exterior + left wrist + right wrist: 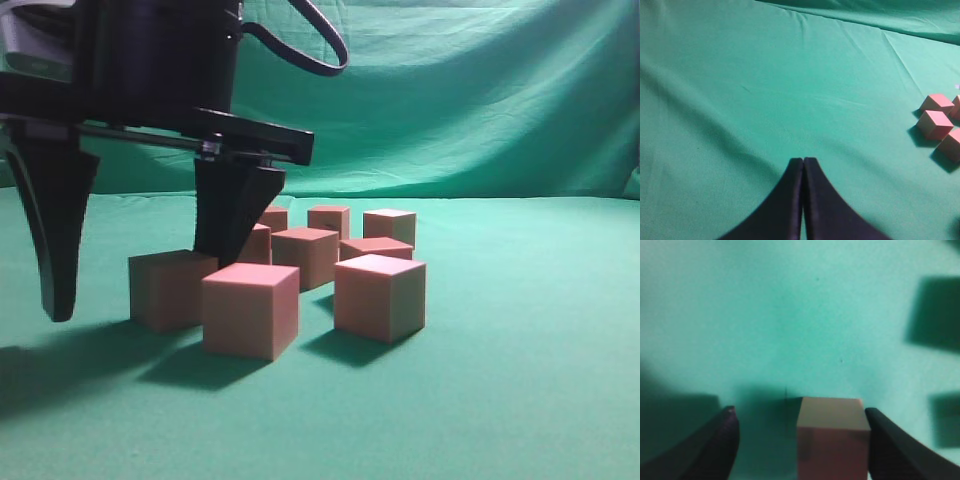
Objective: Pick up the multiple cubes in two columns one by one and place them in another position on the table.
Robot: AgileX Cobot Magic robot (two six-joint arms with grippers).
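Right gripper [799, 440] — fingers [715, 450] spread, released — straddles one cube [832, 437] standing on the worktop [790, 315], nearer its right finger; left gripper [803, 167] clenched, well apart.

No readable text, labels or numbers appeared anywhere; cubes [251, 309] looked unmarked, though the right wrist view was blurry.

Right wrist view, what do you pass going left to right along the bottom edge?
Left black finger → a gap of green table → the cube → right black finger, close against the cube's right side.
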